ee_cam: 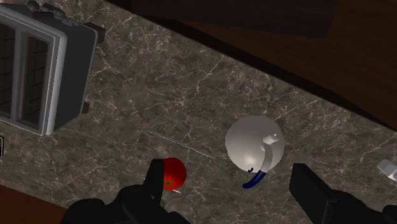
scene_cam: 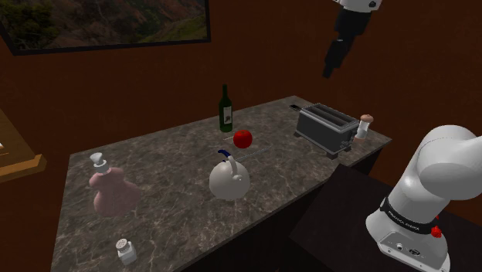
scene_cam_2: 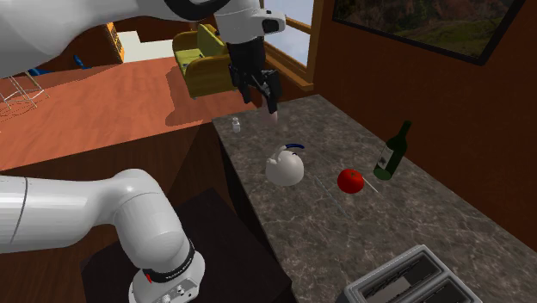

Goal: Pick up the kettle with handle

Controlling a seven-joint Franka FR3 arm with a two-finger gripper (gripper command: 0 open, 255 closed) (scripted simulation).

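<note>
A grey-veined stone countertop (scene_cam: 170, 151) carries the kettle (scene_cam: 229, 180), a rounded off-white pot with a dark blue handle arching over its top, standing upright near the middle of the surface. In the shoulder view a red fruit (scene_cam: 242, 138) sits just at its one o'clock, a dark green bottle (scene_cam: 225, 110) stands farther back at twelve o'clock, and a metal toaster (scene_cam: 327, 126) rests at two o'clock by the counter's far corner, with a small brown-capped shaker (scene_cam: 364, 126) just beside it. A pink, bulbous vessel with a white stopper (scene_cam: 110, 192) stands at the kettle's nine o'clock, and a small white shaker (scene_cam: 126, 249) lies at its eight o'clock near the counter's edge. The gripper (scene_cam: 330, 69) hangs high in the air at about one o'clock from the kettle, well apart from it and from everything on the counter. In the second exterior view the gripper (scene_cam_2: 260, 99) points downward at the kettle's (scene_cam_2: 285, 166) eleven o'clock, with the red fruit (scene_cam_2: 348, 180) at the kettle's three o'clock and the bottle (scene_cam_2: 392, 152) beyond that. In the wrist view the jaws stand wide apart: the gripper (ee_cam: 230, 181) looks down on the kettle (ee_cam: 256, 143), which appears in the gap between the two fingers but far below them, untouched, with the red fruit (ee_cam: 172, 174) beside one finger (ee_cam: 156, 178) and the toaster (ee_cam: 38, 70) off to that same side.
</note>
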